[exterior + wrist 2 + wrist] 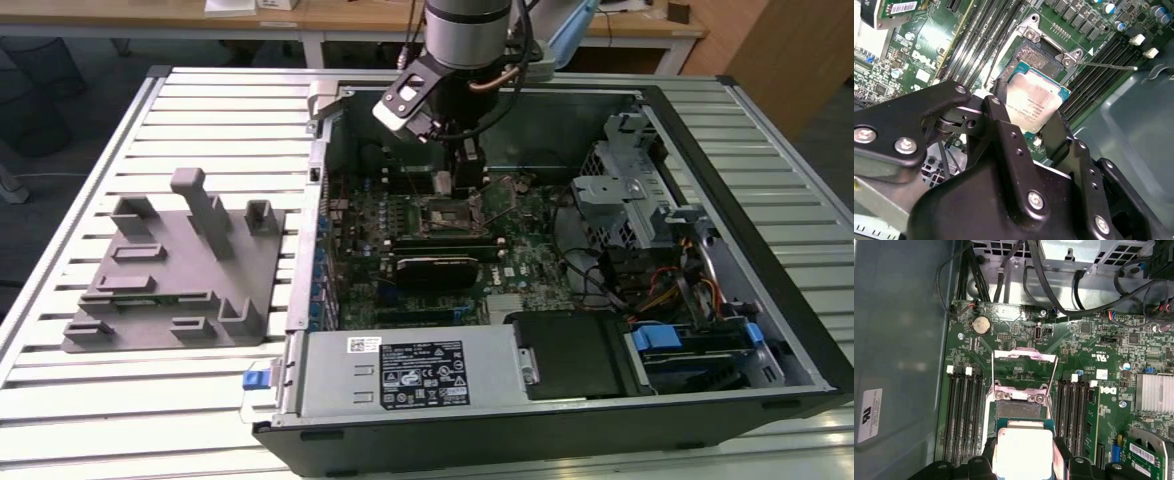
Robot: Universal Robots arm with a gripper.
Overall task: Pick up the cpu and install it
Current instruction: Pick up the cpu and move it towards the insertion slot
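The gripper (1029, 131) pinches the cpu (1036, 97) just above the socket (1040, 52). It should go down flat, with its corners matching the socket.

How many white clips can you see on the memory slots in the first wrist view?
4 white clips: two side by side on one side of the socket, two on the other. More at the far ends of the slots may be hidden behind the gripper holding the chip.
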